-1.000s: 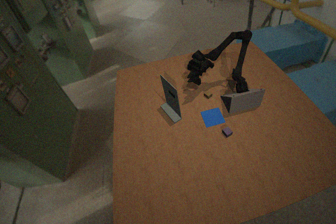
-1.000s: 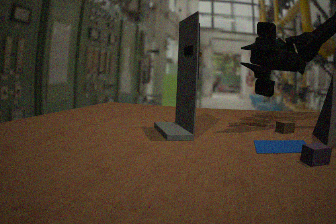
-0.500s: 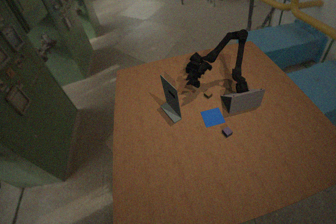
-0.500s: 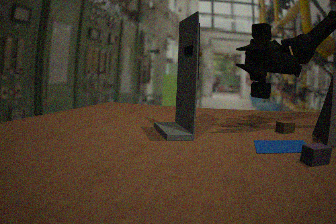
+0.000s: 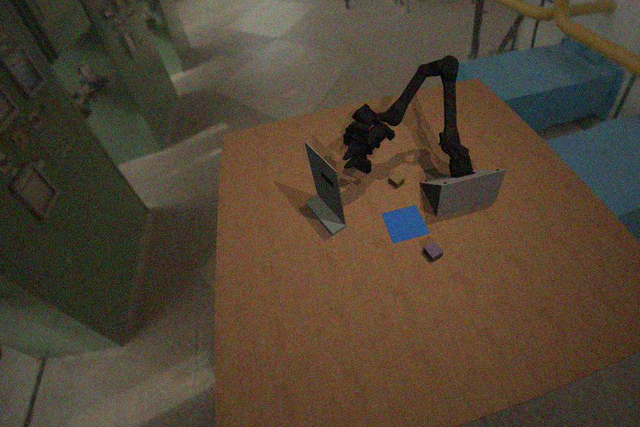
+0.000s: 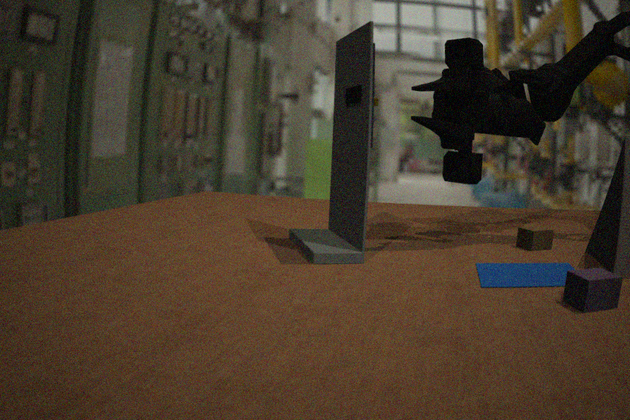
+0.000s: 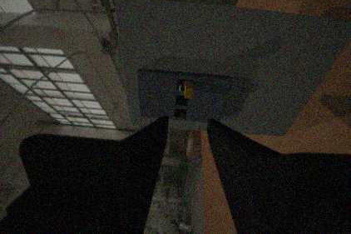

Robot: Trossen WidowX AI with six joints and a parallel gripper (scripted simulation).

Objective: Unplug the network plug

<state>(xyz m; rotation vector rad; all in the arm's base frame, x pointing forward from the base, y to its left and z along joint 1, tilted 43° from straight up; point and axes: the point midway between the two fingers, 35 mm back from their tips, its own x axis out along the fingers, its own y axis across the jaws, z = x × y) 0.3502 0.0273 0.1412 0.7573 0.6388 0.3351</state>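
From above we count one dark upright panel [image 5: 324, 177], one blue marked square [image 5: 405, 223] and two small cubes (olive, purple). From the side, our black gripper [image 6: 420, 104] hangs apart from it, part-open and empty. At the wrist the yellow-tipped plug [image 7: 185, 90] sits socketed; approaching off-line could miss its tab.

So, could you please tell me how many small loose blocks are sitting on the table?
2: an olive block lies between the upright panel and the arm's base, and a purple block sits just past the blue square. None seem hidden.
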